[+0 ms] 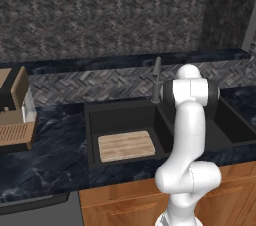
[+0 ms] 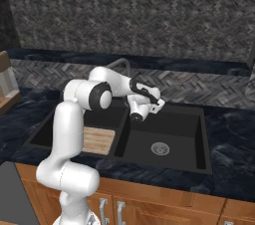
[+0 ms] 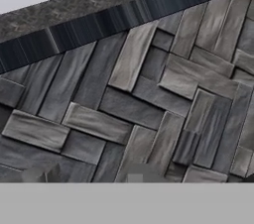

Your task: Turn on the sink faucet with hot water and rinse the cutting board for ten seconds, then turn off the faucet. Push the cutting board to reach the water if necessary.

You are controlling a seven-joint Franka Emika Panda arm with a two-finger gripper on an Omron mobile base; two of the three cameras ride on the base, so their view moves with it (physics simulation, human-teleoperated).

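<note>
Pincer point(image 2: 152, 100): over sink's divider, facing herringbone backsplash point(image 3: 149, 99); jaw gap and any hold cannot be told | cutting board point(image 1: 126, 145): one, flat in basin to pincer's left, below it | sink faucet point(image 1: 156, 80): one, just behind pincer | sink point(image 2: 201, 139): one, two basins | drain point(image 2: 160, 148): one, below-right of pincer

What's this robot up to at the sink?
It is reaching over the black double sink toward the faucet at the back, its hand near the tiled wall. A wooden cutting board lies flat in the left basin, untouched. No water is running, so rinsing hasn't begun.
</note>
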